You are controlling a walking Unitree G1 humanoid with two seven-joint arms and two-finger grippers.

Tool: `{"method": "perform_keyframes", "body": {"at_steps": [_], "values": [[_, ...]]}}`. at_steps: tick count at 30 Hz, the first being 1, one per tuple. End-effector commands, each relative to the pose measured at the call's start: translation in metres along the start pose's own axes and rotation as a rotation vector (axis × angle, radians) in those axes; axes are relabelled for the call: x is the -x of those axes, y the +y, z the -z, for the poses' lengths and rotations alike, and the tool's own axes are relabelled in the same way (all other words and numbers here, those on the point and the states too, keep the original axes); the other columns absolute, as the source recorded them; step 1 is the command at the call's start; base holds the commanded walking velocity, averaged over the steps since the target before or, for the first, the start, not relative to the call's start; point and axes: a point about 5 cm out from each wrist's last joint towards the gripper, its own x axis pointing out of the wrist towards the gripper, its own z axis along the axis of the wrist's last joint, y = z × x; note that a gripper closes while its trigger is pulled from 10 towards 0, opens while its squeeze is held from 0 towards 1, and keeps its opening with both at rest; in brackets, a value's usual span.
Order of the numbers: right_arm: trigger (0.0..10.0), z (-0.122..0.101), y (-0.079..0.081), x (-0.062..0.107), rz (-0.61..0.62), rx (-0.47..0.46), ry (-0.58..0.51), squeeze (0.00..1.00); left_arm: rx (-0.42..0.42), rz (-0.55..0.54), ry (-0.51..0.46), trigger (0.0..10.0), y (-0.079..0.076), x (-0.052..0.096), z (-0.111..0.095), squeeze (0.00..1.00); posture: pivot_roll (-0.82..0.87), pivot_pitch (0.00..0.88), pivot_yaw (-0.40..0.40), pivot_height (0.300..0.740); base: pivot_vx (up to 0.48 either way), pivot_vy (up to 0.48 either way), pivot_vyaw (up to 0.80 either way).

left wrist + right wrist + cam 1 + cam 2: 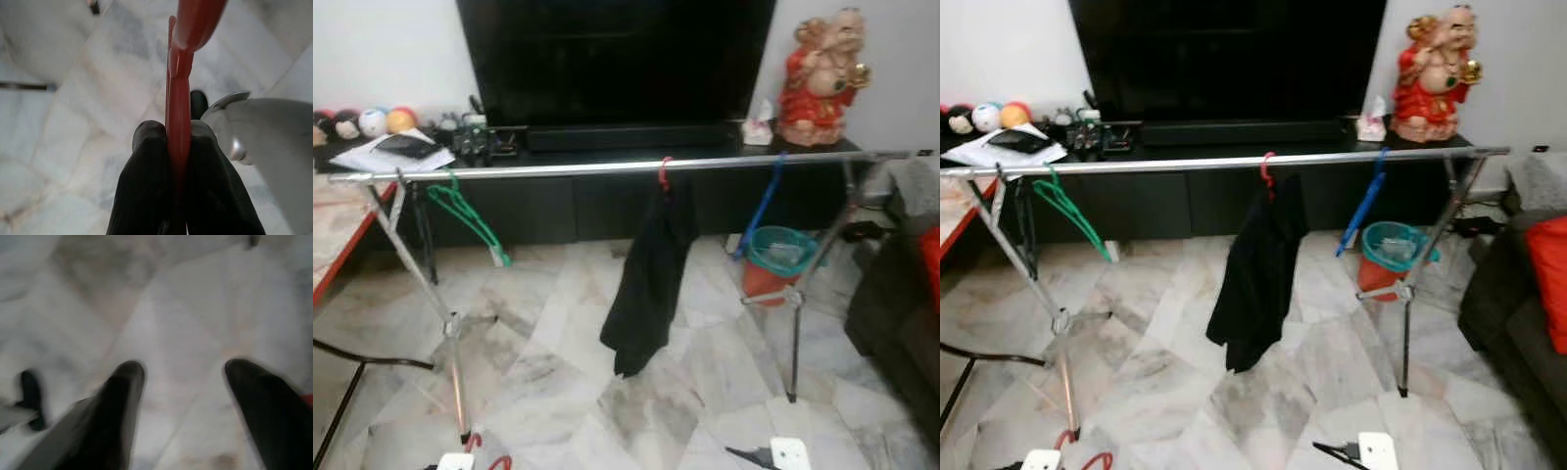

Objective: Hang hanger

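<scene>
A silver clothes rail on two folding stands crosses the room in front of me. On it hang a green hanger near the left end, a red hanger carrying a black garment in the middle, and a blue hanger toward the right. In the left wrist view my left gripper is shut on another red hanger, held low above the marble floor; a bit of that hanger shows at the bottom of the left eye view. My right gripper is open and empty over the floor.
Behind the rail stand a black TV cabinet, a large TV and a red statue. A teal and orange bucket sits by the right stand. A dark sofa is at the right, and a table at the left.
</scene>
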Motion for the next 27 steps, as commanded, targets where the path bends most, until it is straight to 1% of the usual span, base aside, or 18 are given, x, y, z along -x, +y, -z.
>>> {"method": "perform_keyframes", "body": {"at_steps": [1, 27], "values": [[10.0, 0.0011, -0.0121, 0.0006, 0.031, -0.002, 0.0, 0.0, -0.011, 0.019, -0.005, 10.0, -0.006, -0.0017, -0.0032, 0.0, -0.07, 0.0, -0.038, 0.732, 0.296, 0.0, 0.0], [10.0, 0.0009, -0.012, 0.0005, 0.027, 0.0, 0.0, 0.0, -0.021, 0.022, -0.005, 10.0, -0.0061, -0.0018, -0.0035, 0.0, -0.07, 0.0, -0.038, 0.732, 0.31, 0.0, 0.0]]}}
